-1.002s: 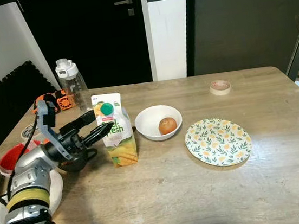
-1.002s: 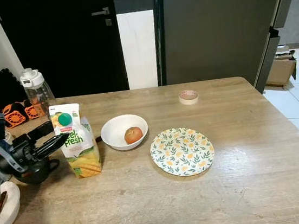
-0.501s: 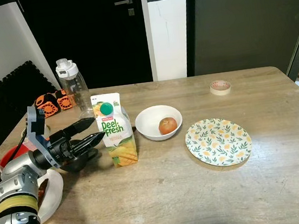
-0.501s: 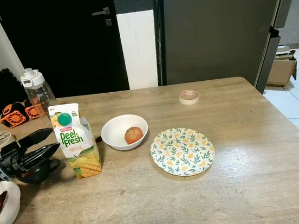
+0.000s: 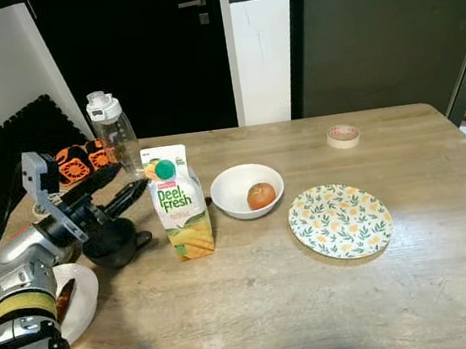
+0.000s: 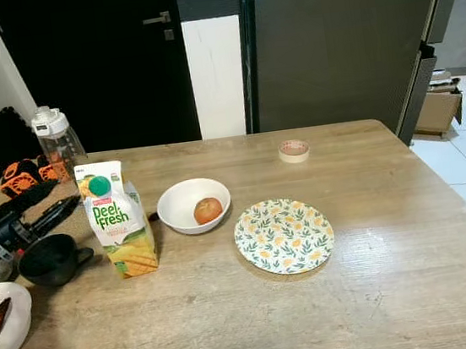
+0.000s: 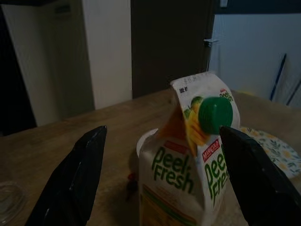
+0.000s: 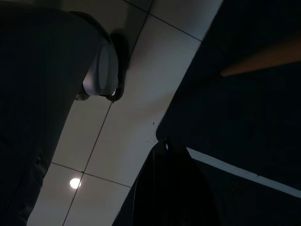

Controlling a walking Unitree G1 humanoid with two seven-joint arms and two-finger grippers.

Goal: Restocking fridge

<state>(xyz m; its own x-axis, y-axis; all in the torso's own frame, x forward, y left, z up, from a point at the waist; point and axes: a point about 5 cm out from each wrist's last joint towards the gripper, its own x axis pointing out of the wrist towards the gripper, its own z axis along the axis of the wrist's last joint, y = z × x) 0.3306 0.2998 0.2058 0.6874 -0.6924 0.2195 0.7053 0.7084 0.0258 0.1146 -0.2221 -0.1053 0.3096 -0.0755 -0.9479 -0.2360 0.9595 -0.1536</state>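
With jaws spread wide, the left gripper should square up on the juice carton and grip its middle.

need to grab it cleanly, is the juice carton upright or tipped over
Upright. The juice carton stands on its base on the table, green cap near the top, with the open left claw just beside it.

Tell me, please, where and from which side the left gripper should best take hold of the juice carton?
Probably the juice carton by its flat side walls at mid-height, below the sloped top and green cap, coming level from the robot's left. It stands upright, and the open left gripper already faces it.
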